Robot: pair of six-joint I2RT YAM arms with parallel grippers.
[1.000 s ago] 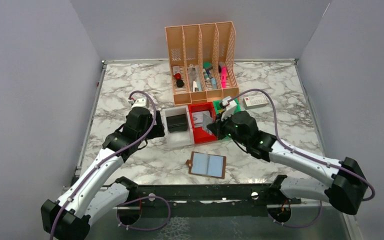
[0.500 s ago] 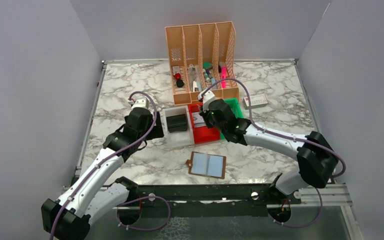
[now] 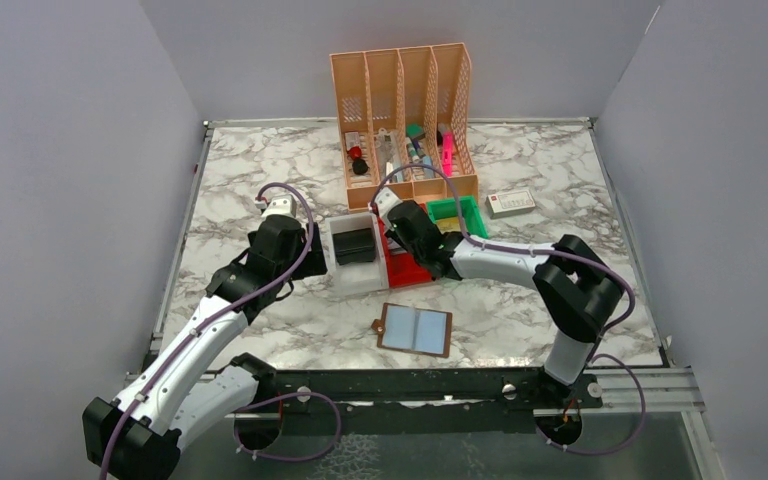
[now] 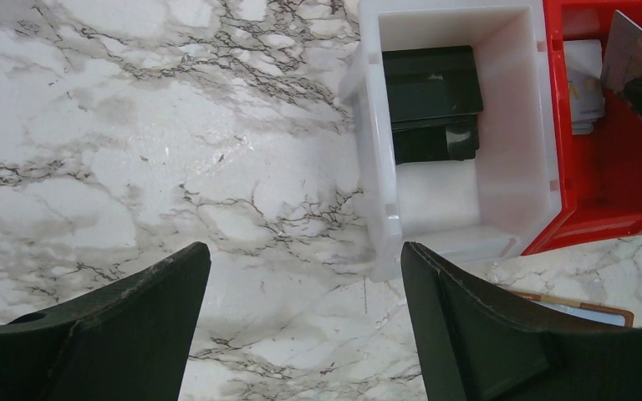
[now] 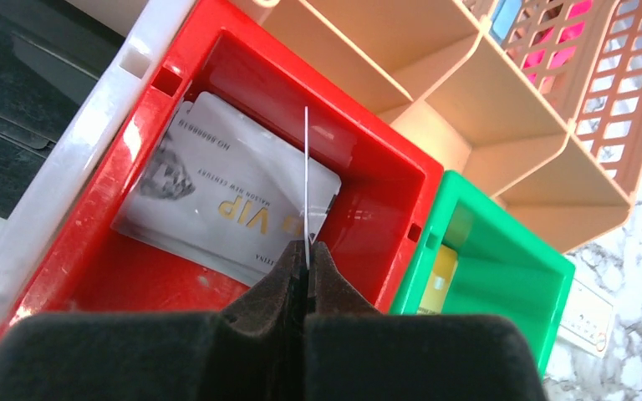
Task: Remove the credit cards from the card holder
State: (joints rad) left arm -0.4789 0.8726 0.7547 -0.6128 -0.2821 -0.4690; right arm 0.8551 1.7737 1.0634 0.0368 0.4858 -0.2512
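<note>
Clamped on an edge-up credit card [image 5: 306, 167], the right tool [image 5: 305, 251] has swung over the red bin [image 5: 376, 180], so release looks next; the left tool [image 4: 301, 251] hangs left of that bin, fingers apart.

Lab rig, grey walls [image 3: 60, 200], marble tbl [image 3: 260, 160]

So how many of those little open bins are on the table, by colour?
white bin: 1
red bin: 1
green bin: 1
Total: 3
</note>
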